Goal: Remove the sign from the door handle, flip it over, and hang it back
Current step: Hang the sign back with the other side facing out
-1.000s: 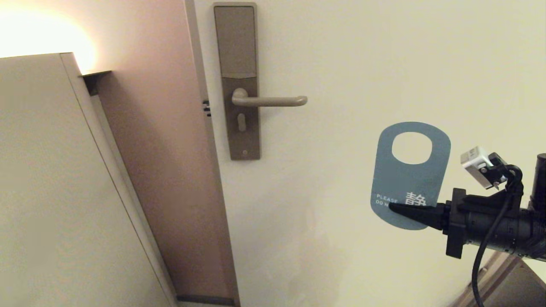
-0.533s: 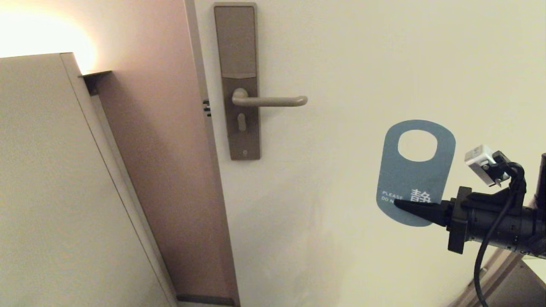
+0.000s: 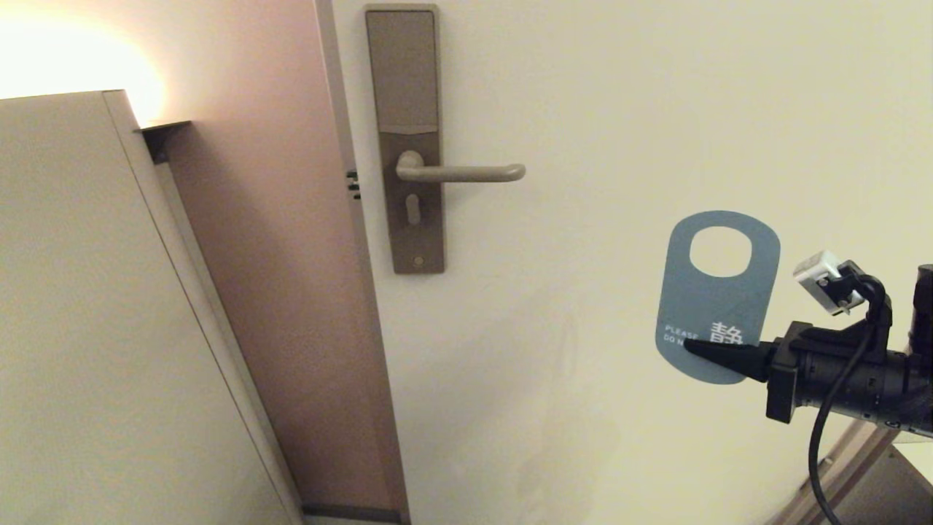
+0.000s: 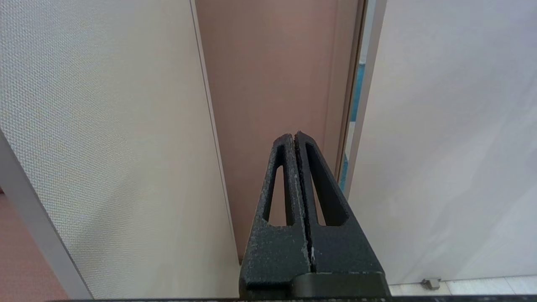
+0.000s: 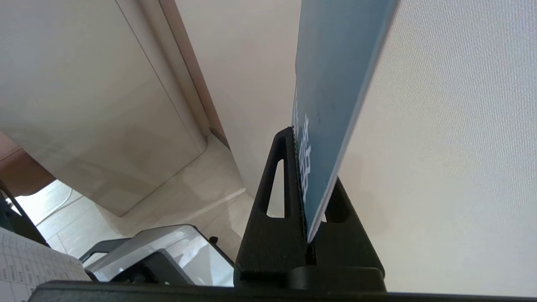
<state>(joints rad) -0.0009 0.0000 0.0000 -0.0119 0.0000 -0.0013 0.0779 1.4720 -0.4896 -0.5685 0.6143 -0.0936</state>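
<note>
With our right gripper [image 3: 692,346] clamping the flat teal-blue sign [image 3: 718,292] well clear of the bare bronze-beige lever handle [image 3: 459,173], we are judging only rehanging left, our left gripper [image 4: 295,136] closed empty.

The right arm reaches in from the right edge of the head view, its forearm nearly level and pointing toward the robot's left. The right pincer [image 3: 689,345] is clamped flat, its fingers [image 5: 277,184] pressed together on the sign [image 3: 718,292]. The left pincer [image 4: 294,136] shows only in its wrist view, fingers pressed together on nothing, pointing forward.
</note>
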